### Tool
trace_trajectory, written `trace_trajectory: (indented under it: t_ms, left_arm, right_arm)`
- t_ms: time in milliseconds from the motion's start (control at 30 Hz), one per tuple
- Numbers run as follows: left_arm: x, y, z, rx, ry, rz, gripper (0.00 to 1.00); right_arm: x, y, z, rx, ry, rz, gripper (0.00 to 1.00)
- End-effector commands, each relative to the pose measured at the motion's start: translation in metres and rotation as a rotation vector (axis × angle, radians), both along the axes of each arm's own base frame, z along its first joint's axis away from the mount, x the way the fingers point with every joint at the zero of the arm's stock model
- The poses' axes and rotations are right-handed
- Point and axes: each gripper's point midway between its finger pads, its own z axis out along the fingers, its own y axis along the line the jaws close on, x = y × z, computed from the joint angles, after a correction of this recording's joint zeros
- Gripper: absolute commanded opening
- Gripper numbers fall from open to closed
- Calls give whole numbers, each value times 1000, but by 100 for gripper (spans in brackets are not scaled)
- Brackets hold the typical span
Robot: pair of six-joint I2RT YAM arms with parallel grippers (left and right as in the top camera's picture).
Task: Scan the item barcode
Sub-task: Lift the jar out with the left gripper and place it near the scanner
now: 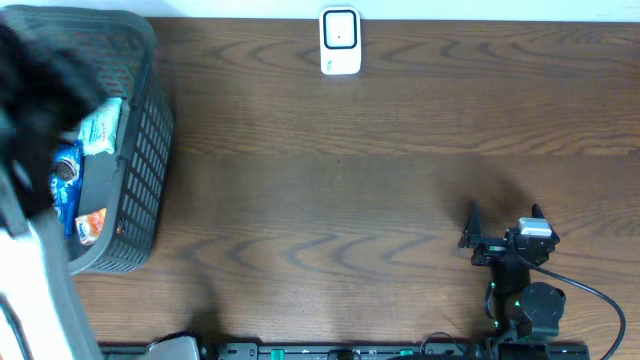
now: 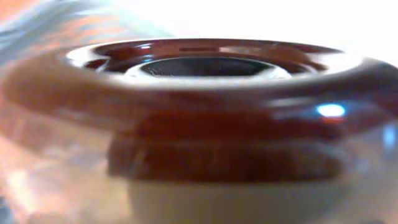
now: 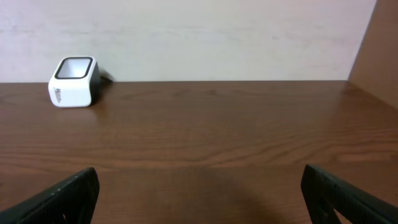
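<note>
Table [image 1: 380,200] of dark wood takes up nearly all of the overhead view, and bare wood lies between and ahead of the right jaws.

A dark slatted basket [image 1: 145,170] stands at the table's left edge, well apart from the right jaws and off to their left. The left arm [image 1: 35,80] shows as a black blur over the basket's far end and a white length down the view's left edge. The left gripper is lost in that blur and its fingers do not appear in its own wrist camera, so I cannot tell how wide its jaws stand or whether they hold anything.

The right arm [image 1: 530,300] sits at the near right edge of the table. The right gripper [image 1: 505,215] has its jaws spread wide with nothing between them. Its dark fingers [image 3: 62,198] stand at the two lower corners of the wrist view.

A small white scanner [image 1: 340,42] stands at the table's far edge, far ahead of the right jaws and to their left.

Inside the basket, under the left arm, lie a pale green packet [image 1: 100,128], a blue packet [image 1: 66,170] and an orange packet [image 1: 90,225].

A glossy brown round thing [image 2: 199,112] with a dark centre fills the left wrist view, very close to that camera and out of focus. What it is I cannot tell.
</note>
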Motion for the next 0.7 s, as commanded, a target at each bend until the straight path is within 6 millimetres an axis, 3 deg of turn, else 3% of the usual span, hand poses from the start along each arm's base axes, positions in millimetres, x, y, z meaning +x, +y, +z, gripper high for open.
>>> trace_trajectory:
  t_ms: [0,33,67,133,233,400,433,467,567,667]
  left_arm:
    - [13,-102,-8,-42,14,-295,57]
    - [15,-148,-18,-22,38,-395,57]
    - [17,-174,-29,-4,64,-452,57]
    - [18,-222,-57,41,138,-547,58]
    - [23,-273,-107,110,257,-634,57]
    - [32,-327,-204,112,479,-622,57]
    - [31,-342,-243,117,563,-599,57]
    - [30,-348,-263,123,605,-588,57]
    - [25,-362,-309,139,691,-561,57]
    - [20,-379,-341,144,722,-557,57]
  right_arm:
    - [0,3,0,-11,0,13,99]
    - [0,3,0,-11,0,13,99]
    - [0,3,0,-11,0,13,99]
    - [0,3,0,-11,0,13,99]
    - [0,3,0,-11,0,13,99]
    - [0,3,0,-11,0,13,99]
    - [0,3,0,-11,0,13,99]
    - [0,3,0,-11,0,13,99]
    - [0,3,0,-11,0,13,99]
    - [0,3,0,-11,0,13,99]
